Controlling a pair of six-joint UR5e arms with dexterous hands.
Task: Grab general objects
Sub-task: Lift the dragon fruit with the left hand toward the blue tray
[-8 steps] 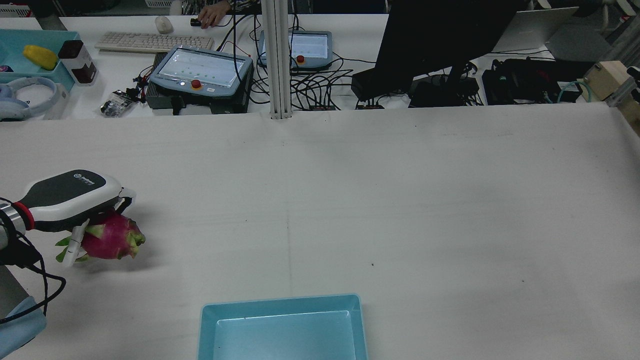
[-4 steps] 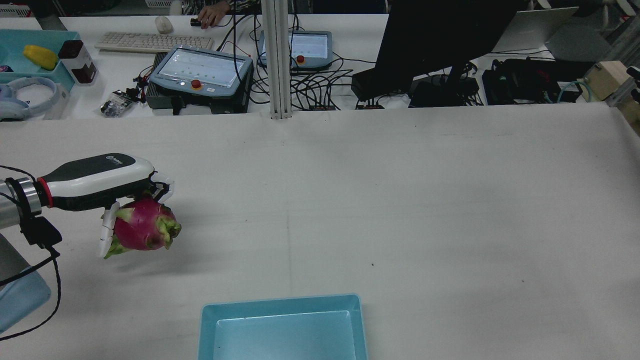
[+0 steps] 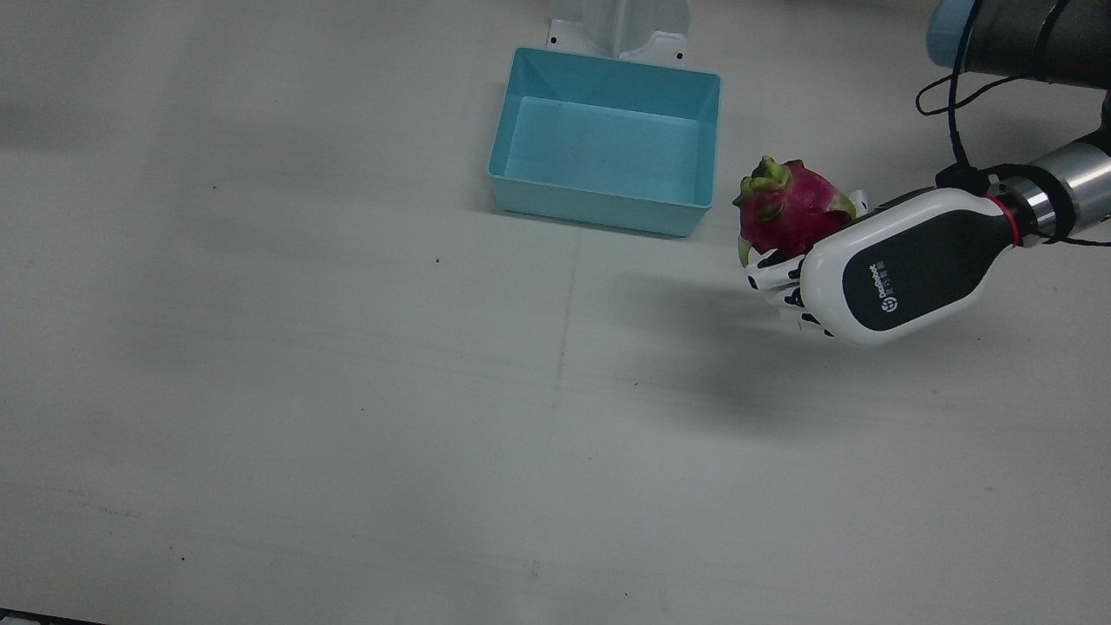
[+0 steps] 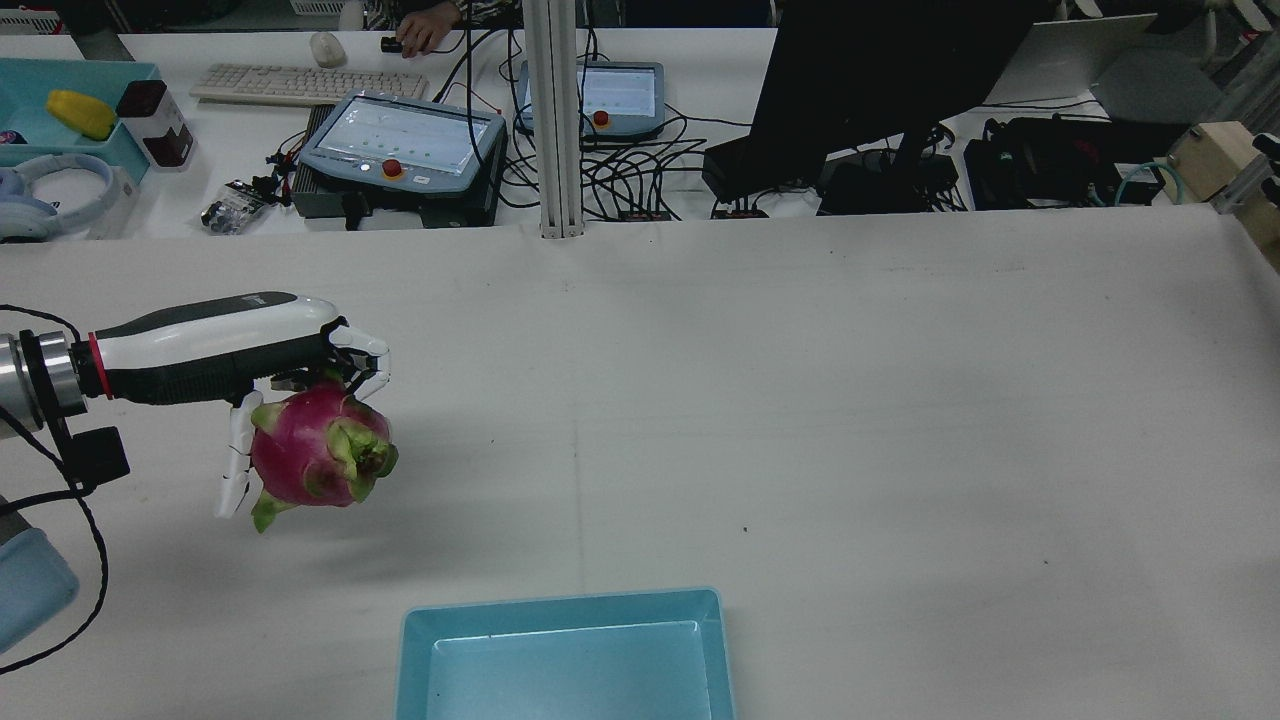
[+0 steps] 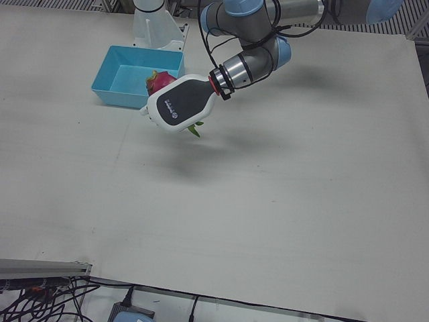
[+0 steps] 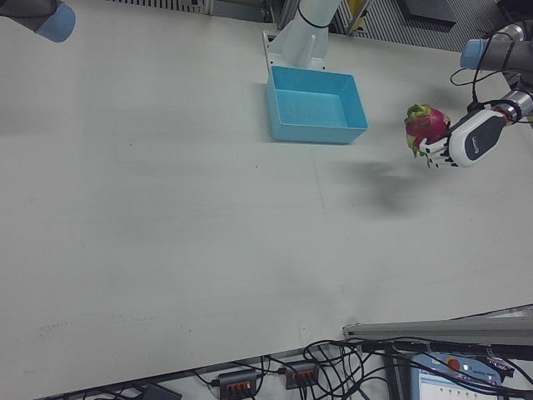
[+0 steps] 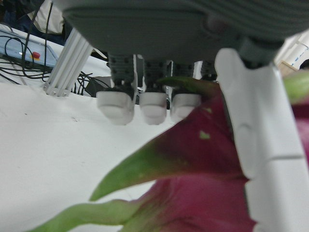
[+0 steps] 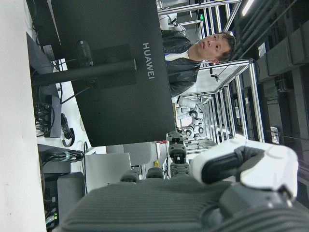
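Note:
My left hand (image 4: 230, 345) is shut on a pink dragon fruit (image 4: 315, 450) with green scales and holds it in the air above the table's left side. In the front view the fruit (image 3: 785, 208) sticks out from under the hand (image 3: 894, 265), just right of a light blue bin (image 3: 599, 213). The left hand view shows the fingers (image 7: 145, 104) curled over the fruit (image 7: 203, 159). The hand (image 5: 179, 104) and fruit (image 5: 157, 80) also show in the left-front view. My right hand (image 8: 231, 183) shows only in its own view, holding nothing, fingers apart.
The blue bin (image 4: 560, 600) is empty and stands at the table's near edge, in the middle. Beyond the table's far edge are teach pendants (image 4: 400, 150), a monitor (image 4: 880, 80), cables and a person (image 8: 203, 53). A white post (image 4: 555, 120) stands at the far edge.
My left hand has carried the dragon fruit up and to the right, toward the table's middle. The fruit has turned so its green tip faces the rear camera.

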